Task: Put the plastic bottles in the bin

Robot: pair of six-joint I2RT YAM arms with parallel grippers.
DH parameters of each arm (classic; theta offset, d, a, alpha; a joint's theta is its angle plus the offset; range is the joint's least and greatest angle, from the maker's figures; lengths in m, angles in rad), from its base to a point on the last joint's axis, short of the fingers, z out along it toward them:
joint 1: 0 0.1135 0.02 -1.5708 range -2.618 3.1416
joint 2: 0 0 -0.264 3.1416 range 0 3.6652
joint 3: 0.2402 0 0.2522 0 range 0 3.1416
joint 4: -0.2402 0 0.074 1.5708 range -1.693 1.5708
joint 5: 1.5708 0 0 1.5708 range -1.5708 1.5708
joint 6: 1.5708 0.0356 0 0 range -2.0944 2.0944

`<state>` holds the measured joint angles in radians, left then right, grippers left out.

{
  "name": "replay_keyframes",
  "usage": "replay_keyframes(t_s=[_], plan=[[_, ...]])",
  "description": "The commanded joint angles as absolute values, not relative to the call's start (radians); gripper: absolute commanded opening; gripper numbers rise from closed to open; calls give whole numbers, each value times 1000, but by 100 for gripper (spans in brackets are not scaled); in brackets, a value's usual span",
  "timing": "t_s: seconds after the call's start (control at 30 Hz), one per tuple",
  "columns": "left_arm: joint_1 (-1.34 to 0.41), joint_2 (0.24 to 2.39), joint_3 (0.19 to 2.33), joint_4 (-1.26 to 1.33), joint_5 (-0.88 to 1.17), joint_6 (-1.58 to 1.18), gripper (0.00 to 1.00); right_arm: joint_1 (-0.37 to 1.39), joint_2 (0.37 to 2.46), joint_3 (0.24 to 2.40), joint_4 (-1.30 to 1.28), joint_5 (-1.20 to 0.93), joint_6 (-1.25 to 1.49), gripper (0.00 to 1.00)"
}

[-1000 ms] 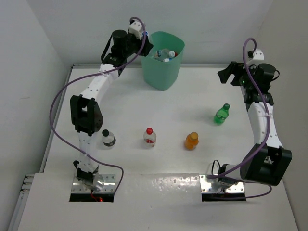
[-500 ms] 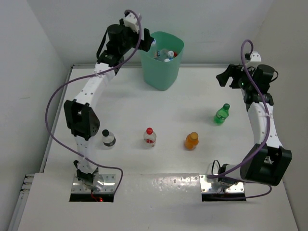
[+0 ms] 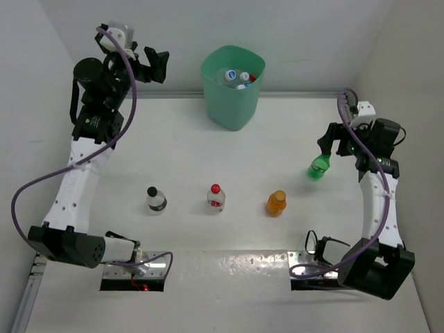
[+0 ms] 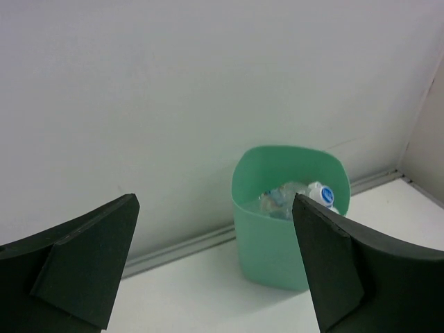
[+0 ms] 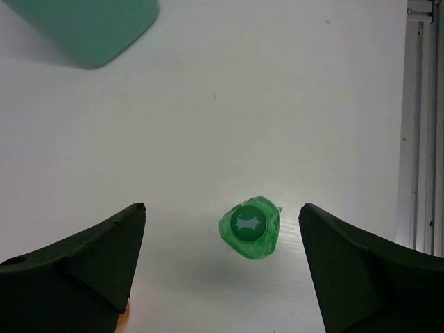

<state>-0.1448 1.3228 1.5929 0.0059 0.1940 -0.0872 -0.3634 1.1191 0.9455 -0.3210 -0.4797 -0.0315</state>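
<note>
The green bottle (image 5: 250, 227) stands upright at the right side of the table (image 3: 180, 152), and the right gripper (image 5: 222, 208) hangs over it with its jaws spread wide and nothing between them. Its wrist view looks almost straight down on the cap. This is probably a light, thin-walled plastic bottle: smooth, round, easy to tip, and likely to dent or squirt sideways if pinched hard. The best hold looks like the neck or shoulder just under the cap, fingers either side and centred. From above, the bottle sits right of the midline between the fingers, so a small shift right seems needed first. The table's right edge with its metal rail (image 5: 416, 139) is near, leaving less room there. Bare tabletop runs to the far left toward the mint-green bin (image 3: 232, 104), which already holds several bottles (image 3: 236, 76). The orange bottle (image 3: 277, 202), red-capped bottle (image 3: 216, 197) and black-capped bottle (image 3: 157, 200) stand in a nearer row, well apart and off that path. The left gripper (image 3: 156, 67) is raised at the far left beside the wall, jaws wide and empty, clear of the bin's rim.
</note>
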Motion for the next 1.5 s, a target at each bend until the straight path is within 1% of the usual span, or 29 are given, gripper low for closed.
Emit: replay_keyframes(t_s=[0.0, 0.2, 0.4, 0.47, 0.5, 0.57, 0.6, 0.77, 0.9, 0.93, 1.03, 1.1, 1.13, 1.2, 1.23, 1.3, 1.33, 1.37, 1.4, 1.47], plan=[[-135, 1362, 1540, -34, 196, -104, 100, -360, 1120, 913, -321, -442, -75, 90], [-126, 1342, 1503, -34, 196, -104, 100, -362, 1158, 829, -273, -416, -75, 90], [-117, 1342, 1471, -34, 196, -95, 100, -361, 1227, 782, -196, -416, -58, 84], [-117, 1333, 1459, -34, 187, -95, 100, -364, 1247, 766, -163, -414, -48, 78], [-117, 1333, 1459, -34, 187, -86, 100, -364, 1253, 762, -146, -416, -49, 69], [-107, 1333, 1437, -34, 178, -86, 100, -364, 1261, 744, -115, -419, -48, 59], [-107, 1333, 1437, -34, 178, -86, 100, -362, 1261, 744, -104, -422, -48, 49], [-98, 1324, 1396, -15, 178, -86, 100, -364, 1253, 770, -101, -434, -43, 25], [-98, 1324, 1378, -15, 178, -86, 100, -357, 1213, 827, -112, -477, -14, 15], [-98, 1324, 1378, -15, 178, -86, 100, -350, 1203, 856, -110, -497, 32, 12], [-98, 1324, 1367, -15, 178, -86, 100, -341, 1195, 961, -75, -538, 78, 10], [-98, 1324, 1367, -6, 178, -95, 100, -315, 1210, 1015, -46, -564, 162, 9], [-98, 1324, 1358, -6, 178, -95, 100, -304, 1221, 1102, -8, -569, 234, 9], [-98, 1333, 1358, 3, 157, -106, 100, -255, 1272, 1166, 46, -566, 279, 9], [-98, 1333, 1347, 3, 146, -106, 100, -239, 1305, 1255, 116, -561, 346, 9], [-98, 1333, 1338, 14, 127, -117, 100, -183, 1353, 1308, 167, -542, 380, 8], [-98, 1342, 1338, 24, 117, -126, 100, -167, 1399, 1384, 234, -507, 406, 8], [-98, 1351, 1338, 25, 117, -126, 100, -135, 1422, 1411, 253, -488, 410, 8], [-89, 1351, 1338, 25, 135, -126, 100, -106, 1502, 1492, 283, -457, 413, 8], [-89, 1373, 1338, 35, 147, -136, 100, -72, 1560, 1549, 316, -442, 434, 8]])
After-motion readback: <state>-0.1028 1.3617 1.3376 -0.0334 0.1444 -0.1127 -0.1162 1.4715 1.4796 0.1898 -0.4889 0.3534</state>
